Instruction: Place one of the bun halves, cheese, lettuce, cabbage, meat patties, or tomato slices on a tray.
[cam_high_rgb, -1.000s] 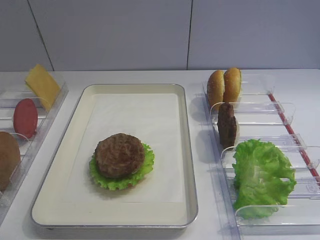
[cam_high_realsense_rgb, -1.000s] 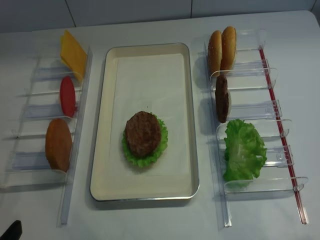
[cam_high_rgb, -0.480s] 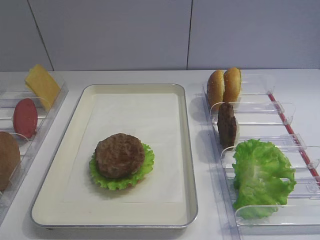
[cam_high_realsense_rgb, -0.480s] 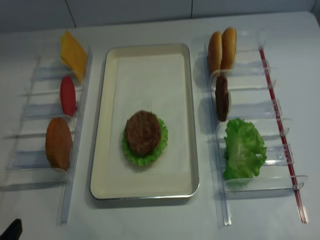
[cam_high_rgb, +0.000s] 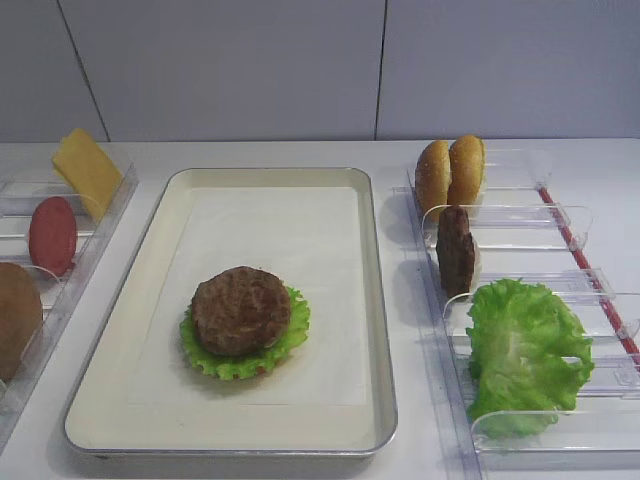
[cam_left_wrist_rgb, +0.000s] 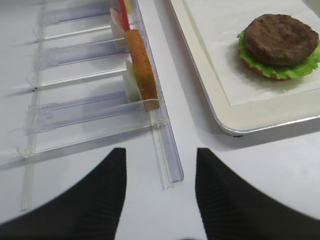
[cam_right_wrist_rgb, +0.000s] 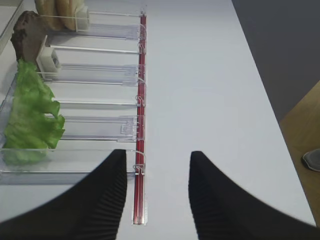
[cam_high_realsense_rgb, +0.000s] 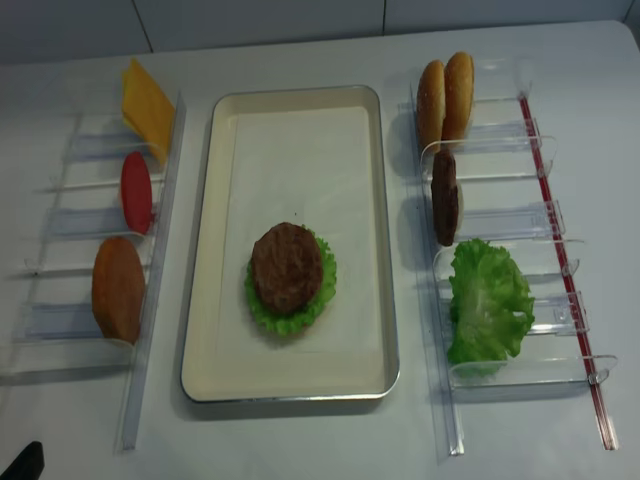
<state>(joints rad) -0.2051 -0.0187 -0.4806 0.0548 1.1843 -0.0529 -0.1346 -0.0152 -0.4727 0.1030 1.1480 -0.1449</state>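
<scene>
My left gripper: low over the table, near the front end of the left rack. My two black fingers stand apart. Nothing is between them.
My right gripper: low over the table, by the front end of the right rack. My fingers stand apart here too, and they hold nothing.
Table: white and flat. Everything sits on it.
Tray: in the middle, between the two racks. It is cream inside, with white paper on the bottom.
Stack on the tray: a brown meat patty lies on a green lettuce leaf. An orange-brown edge peeks out under the leaf in my left wrist view. The stack sits in the near half of the tray.
Left rack: clear plastic, just beside the tray. Nearest is a bun half standing on its edge. Behind it is a red tomato slice. Farthest back is a yellow cheese slice, leaning.
Right rack: clear plastic, with a red strip down its outer side. Nearest is a big bunch of lettuce. Behind it a second meat patty stands on edge. Farthest back are two more bun halves, side by side and touching.
</scene>
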